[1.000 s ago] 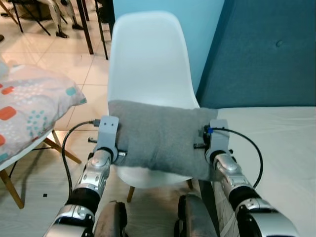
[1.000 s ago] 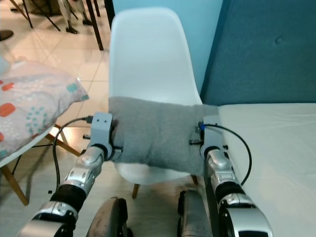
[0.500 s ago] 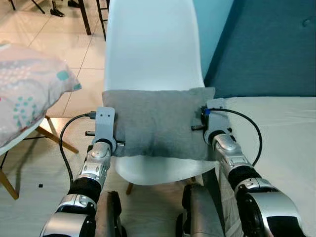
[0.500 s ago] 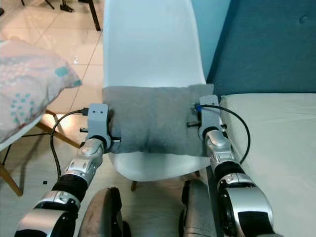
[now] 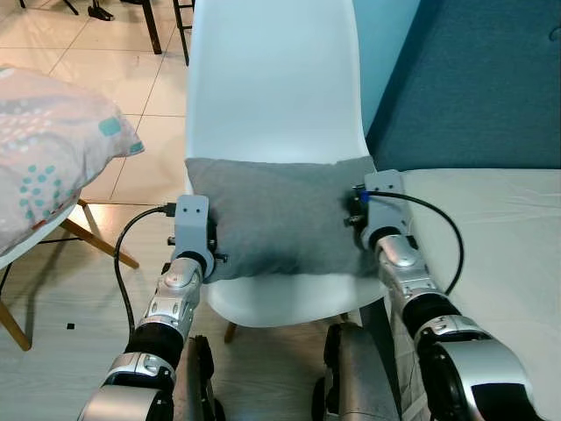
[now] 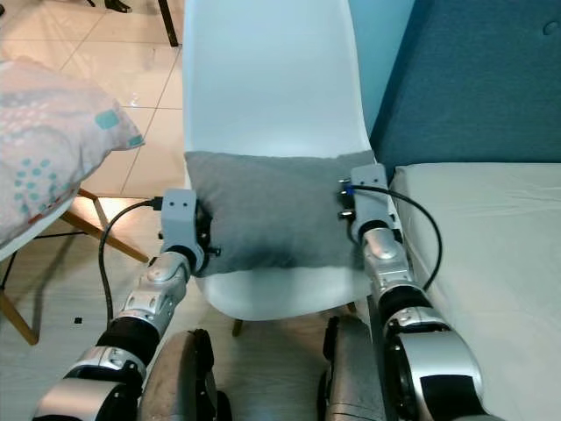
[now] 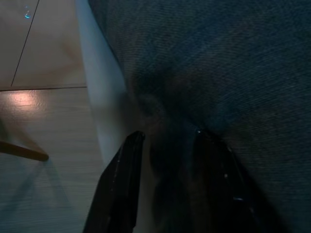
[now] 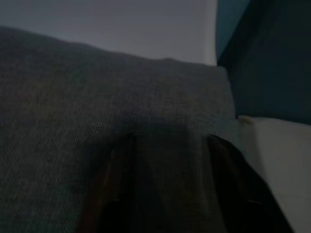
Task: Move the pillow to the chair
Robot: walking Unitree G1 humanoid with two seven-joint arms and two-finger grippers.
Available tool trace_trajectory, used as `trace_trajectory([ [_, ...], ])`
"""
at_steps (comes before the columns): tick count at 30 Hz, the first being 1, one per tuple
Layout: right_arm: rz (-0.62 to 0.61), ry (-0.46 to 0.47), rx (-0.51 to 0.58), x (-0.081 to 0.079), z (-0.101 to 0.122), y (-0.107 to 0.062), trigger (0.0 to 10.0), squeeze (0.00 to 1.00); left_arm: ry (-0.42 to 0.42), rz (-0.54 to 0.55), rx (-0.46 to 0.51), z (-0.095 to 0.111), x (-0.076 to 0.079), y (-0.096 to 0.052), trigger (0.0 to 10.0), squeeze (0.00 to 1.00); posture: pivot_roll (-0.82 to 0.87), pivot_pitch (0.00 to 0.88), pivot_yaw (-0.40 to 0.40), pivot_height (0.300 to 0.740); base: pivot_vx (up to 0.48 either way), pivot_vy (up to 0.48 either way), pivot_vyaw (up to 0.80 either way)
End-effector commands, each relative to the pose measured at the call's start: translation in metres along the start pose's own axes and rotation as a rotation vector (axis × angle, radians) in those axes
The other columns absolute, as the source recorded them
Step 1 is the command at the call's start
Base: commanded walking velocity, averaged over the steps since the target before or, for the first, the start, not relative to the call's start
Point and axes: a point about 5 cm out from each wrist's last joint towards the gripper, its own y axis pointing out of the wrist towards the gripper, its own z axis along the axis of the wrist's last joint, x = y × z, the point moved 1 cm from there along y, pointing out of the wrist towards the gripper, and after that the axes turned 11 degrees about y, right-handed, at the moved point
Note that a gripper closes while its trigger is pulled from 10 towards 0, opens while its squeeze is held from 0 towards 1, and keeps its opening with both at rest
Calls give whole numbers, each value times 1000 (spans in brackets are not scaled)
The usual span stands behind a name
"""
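Patterned in pale pink with teal dots and orange patches, a soft cushion point(image 5: 48, 153) lies at the far left on a second seat whose slanted wooden legs point(image 5: 96, 241) stand on the grey wood-look floor point(image 5: 140, 96). Right of it, the left gripper point(image 7: 167, 187) comes up from the near edge on its silver arm, a black cable point(image 5: 123, 263) looping beside the wrist. Its two black fingers point(image 7: 121, 184) are closed on the left end of the flat grey fabric pillow point(image 5: 276, 219), the cloth bunched between them in the left wrist view, with the white edge of the seat just beside.

That pillow lies across the seat of the white moulded plastic chair point(image 5: 272, 79), spanning it from side to side, its far edge near the foot of the upright backrest and its near edge short of the seat's front lip. A strip of bare white seat shows along the near side.

At the pillow's right end sits the right gripper point(image 8: 170, 184), also reaching in from the near edge. In the right wrist view its dark fingers point(image 8: 233, 179) lie around a fold of grey cloth, gripping it, though that view is dim.

Further right, just beside the chair, lies the cream mattress point(image 5: 500, 254) of a bed, and behind it rises a teal upholstered headboard point(image 5: 473, 88). A light blue wall point(image 5: 381, 35) shows between chair back and headboard.
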Motion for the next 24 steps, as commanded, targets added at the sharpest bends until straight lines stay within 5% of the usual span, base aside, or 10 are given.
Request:
trace_trajectory([
  [1, -17, -3, 3, 5, -3, -2, 10000, 1000, -12, -15, -3, -3, 2, -2, 10000, 1000, 42, 279, -9, 566, 0, 0, 0],
  [4, -38, -12, 23, 10, 2, -1, 10000, 1000, -13, 11, 6, -2, -6, -2, 10000, 1000, 43, 249, -3, 566, 0, 0, 0],
  [8, -168, -79, 55, 30, 10, -1, 10000, 1000, 98, 146, -28, -8, -38, -9, 10000, 1000, 39, 201, 5, 566, 0, 0, 0],
  [9, -189, -70, 57, 32, 11, -1, 10000, 647, 118, 200, -33, -10, -49, -12, 10000, 1000, 36, 188, 6, 566, 0, 0, 0],
  [10, -203, -62, 58, 34, 11, -1, 10000, 647, 132, 236, -36, -11, -56, -15, 10000, 1000, 36, 188, 6, 566, 0, 0, 0],
  [11, -200, -6, 71, 34, 10, -3, 10000, 0, 130, 290, -33, -12, -69, -20, 10000, 0, 34, 158, 7, 566, 0, 0, 0],
  [13, -165, 83, 67, 28, 2, -7, 10000, 0, 106, 372, -21, -15, -86, -30, 10000, 0, 37, 145, 6, 566, 0, 0, 0],
  [16, -111, 147, 21, 17, -14, -13, 10000, 0, 85, 370, -22, -21, -86, -37, 10000, 0, 38, 134, 5, 566, 0, 0, 0],
  [24, 25, 221, -90, -20, -60, -42, 10000, 0, 0, 91, 13, -17, -21, -34, 10000, 0, 37, 106, 15, 566, 0, 0, 0],
])
